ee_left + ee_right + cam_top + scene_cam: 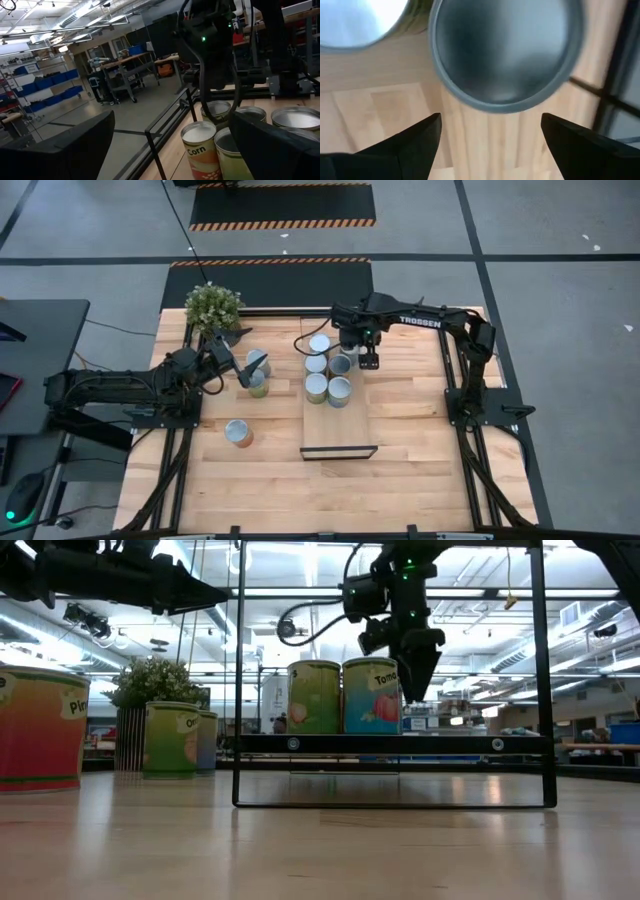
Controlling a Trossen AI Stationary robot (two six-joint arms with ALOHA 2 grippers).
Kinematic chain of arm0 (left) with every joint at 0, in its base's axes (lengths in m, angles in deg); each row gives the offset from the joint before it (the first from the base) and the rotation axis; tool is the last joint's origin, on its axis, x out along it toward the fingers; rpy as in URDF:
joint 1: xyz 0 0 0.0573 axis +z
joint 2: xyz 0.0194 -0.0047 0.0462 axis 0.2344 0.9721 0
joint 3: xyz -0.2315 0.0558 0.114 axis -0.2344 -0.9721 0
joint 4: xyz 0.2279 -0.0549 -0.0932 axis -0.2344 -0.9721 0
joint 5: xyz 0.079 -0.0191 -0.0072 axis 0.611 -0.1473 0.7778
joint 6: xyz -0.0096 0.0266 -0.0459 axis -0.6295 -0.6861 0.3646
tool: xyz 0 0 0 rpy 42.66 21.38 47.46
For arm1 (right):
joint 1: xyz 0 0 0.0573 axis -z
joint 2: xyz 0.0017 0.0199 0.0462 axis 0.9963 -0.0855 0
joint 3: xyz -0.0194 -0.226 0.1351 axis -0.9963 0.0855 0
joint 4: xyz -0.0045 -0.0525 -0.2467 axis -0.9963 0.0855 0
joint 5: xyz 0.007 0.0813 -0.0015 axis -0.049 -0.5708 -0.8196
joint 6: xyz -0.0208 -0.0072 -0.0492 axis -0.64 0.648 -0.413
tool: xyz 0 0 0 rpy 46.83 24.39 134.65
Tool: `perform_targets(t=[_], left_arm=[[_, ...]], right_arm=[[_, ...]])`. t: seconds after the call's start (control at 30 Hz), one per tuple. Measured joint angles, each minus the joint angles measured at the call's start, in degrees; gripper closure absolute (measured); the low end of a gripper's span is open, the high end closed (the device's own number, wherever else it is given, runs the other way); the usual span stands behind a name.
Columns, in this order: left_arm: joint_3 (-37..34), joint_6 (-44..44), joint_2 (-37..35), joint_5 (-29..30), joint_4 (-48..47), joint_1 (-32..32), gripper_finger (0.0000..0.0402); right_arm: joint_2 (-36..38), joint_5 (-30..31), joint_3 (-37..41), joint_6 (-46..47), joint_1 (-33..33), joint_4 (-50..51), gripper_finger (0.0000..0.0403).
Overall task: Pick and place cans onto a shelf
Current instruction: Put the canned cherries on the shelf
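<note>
Here the right gripper's [367,363] fingers [415,140] are standing apart, released, hovering just above the silver-topped cans [339,364] clustered on the narrow light-wood shelf [340,430] toward the tabletop's [420,470] far edge. The left gripper's [244,366] fingers [75,145] are spread wide high above a green-labelled tin [258,384] near the left edge.

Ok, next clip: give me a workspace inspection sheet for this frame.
Surface: plank table, bare at the near end.
Job's things: six cans on the shelf; two cans below the left gripper; one can alone on the table.
Clutter: potted plant at the far left corner.
Grippers: left gripper open well above those two cans; right gripper open above the shelf.
Cables: black cable on the floor.
Surroundings: workshop benches, blue bins.
</note>
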Motion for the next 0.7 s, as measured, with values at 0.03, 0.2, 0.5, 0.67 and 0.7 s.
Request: perform_targets(t=[0.03,0.2,0.5,0.67,0.7], left_arm=[[-0.01,0.00,0.00,0.00,-0.03,0.00,0.0005],[-0.02,0.00,0.00,0.00,-0.02,0.00,0.0005],[-0.02,0.00,-0.01,0.00,0.00,0.00,0.0005],[-0.01,0.00,0.01,0.00,0.00,0.00,0.0005],[0.00,0.00,0.01,0.02,0.00,0.00,0.0005]], right_arm=[[0.00,-0.95,0.45,0.32,0.08,0.03,0.0054],[0.00,-3.71,1.10,0.61,-0.66,-0.84,0.0054],[0.00,-5.10,1.10,-2.74,-2.05,-5.61,0.0054],[0.00,-5.10,1.10,-4.07,-2.01,-7.94,0.0054],[0.00,-5.08,1.10,-4.35,-2.01,-8.67,0.0054]])
